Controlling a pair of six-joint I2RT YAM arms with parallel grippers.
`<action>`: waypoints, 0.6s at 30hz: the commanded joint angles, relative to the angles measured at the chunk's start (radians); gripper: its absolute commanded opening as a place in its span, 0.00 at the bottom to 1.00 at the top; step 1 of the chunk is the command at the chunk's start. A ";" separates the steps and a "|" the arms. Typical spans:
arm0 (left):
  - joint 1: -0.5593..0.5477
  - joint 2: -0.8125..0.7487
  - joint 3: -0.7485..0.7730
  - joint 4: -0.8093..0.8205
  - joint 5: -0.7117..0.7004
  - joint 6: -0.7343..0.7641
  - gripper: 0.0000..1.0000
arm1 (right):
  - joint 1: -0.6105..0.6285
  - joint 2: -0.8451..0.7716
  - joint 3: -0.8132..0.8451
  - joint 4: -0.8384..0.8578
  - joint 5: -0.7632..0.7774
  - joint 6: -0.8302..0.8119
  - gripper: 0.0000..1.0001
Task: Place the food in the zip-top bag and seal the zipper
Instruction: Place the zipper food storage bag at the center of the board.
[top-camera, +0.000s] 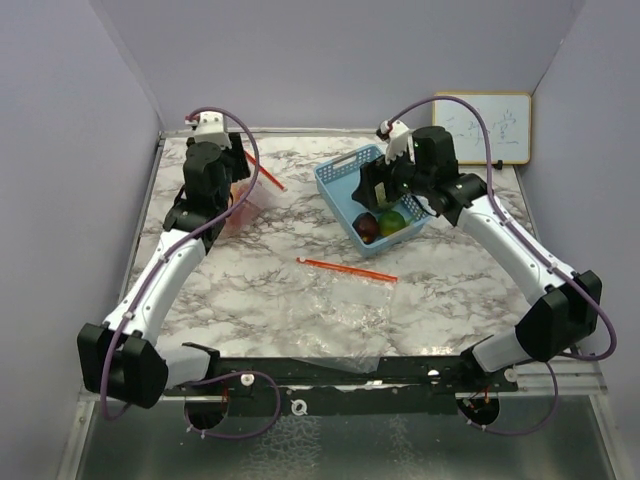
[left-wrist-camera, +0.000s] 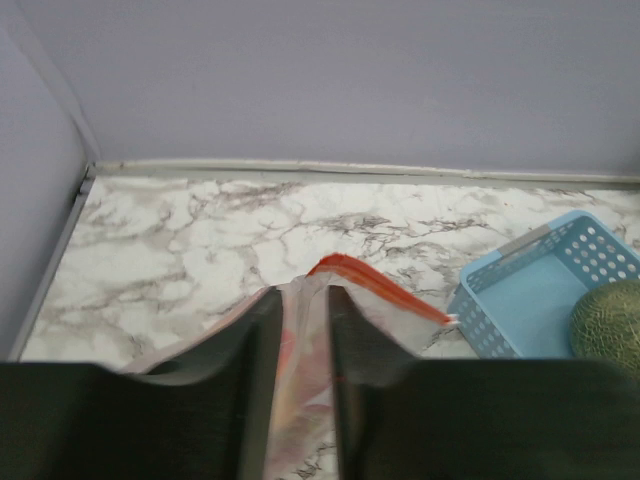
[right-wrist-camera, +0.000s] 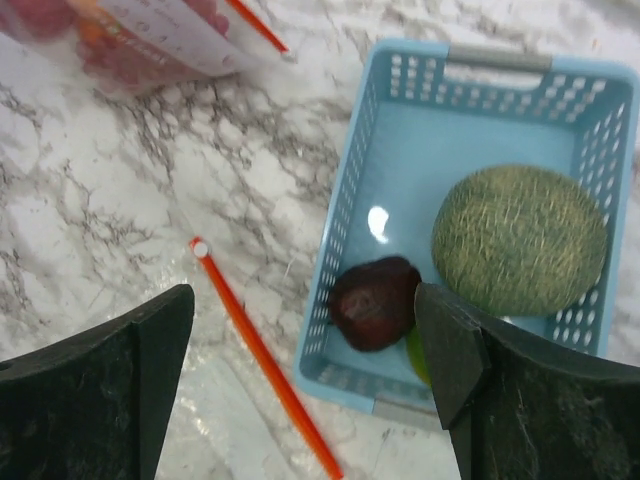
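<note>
A zip-top bag (top-camera: 245, 205) with red food pieces inside stands at the back left. Its film (left-wrist-camera: 305, 380) runs between the fingers of my left gripper (left-wrist-camera: 307, 292), which stand slightly apart, open around it; its orange zipper (left-wrist-camera: 385, 285) sticks out to the right. A second, empty zip-top bag (top-camera: 345, 300) lies flat mid-table, zipper (right-wrist-camera: 265, 360) towards the back. My right gripper (right-wrist-camera: 305, 300) hangs wide open and empty over the blue basket's (right-wrist-camera: 350, 200) near-left corner. Inside lie a grey-green melon (right-wrist-camera: 520, 240), a dark purple fruit (right-wrist-camera: 375, 302) and a yellow-green fruit (right-wrist-camera: 418, 355).
A small whiteboard (top-camera: 485, 125) leans against the back wall at the right. Walls enclose the marble table on the left, back and right. In the top view the right arm covers much of the basket (top-camera: 335, 185).
</note>
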 joint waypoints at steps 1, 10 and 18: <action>0.032 0.060 0.084 -0.054 0.009 -0.075 0.73 | -0.002 -0.038 -0.032 -0.260 0.108 0.098 0.90; 0.041 0.091 0.170 -0.012 0.416 -0.225 0.99 | -0.002 -0.184 -0.306 -0.372 0.104 0.286 0.88; 0.041 0.097 0.139 -0.027 0.537 -0.336 0.97 | -0.002 -0.063 -0.462 -0.198 0.019 0.258 0.86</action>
